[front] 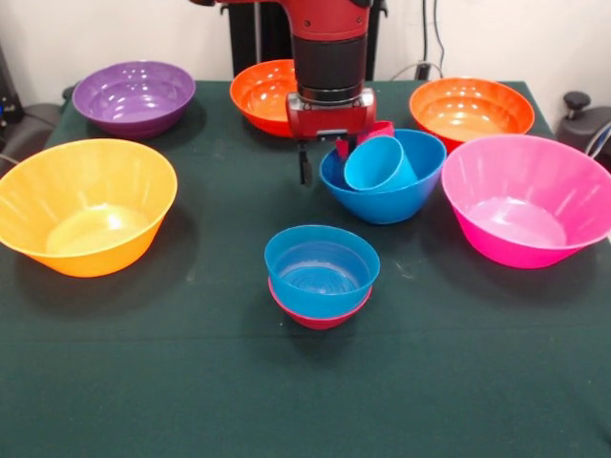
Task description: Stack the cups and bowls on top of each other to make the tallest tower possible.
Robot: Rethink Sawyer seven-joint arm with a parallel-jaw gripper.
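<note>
Near the middle of the tabletop [143,382] a small bowl [321,267] sits nested in another small bowl [320,316]. Behind them and slightly right, a mid-sized bowl [401,196] holds a tilted cup [379,164], with a second cup [368,134] behind it. One large bowl [84,206] lies far left and another [527,198] far right; three more bowls [134,96] [263,93] [470,109] line the back.

Arm [329,48] cut off at top, red cup [380,128] mostly hidden (behind light blue cup [380,164]), tool state unclear.

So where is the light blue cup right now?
In the front view, the light blue cup lies tilted inside the mid-sized blue bowl, right of centre, just beside the claw.
</note>
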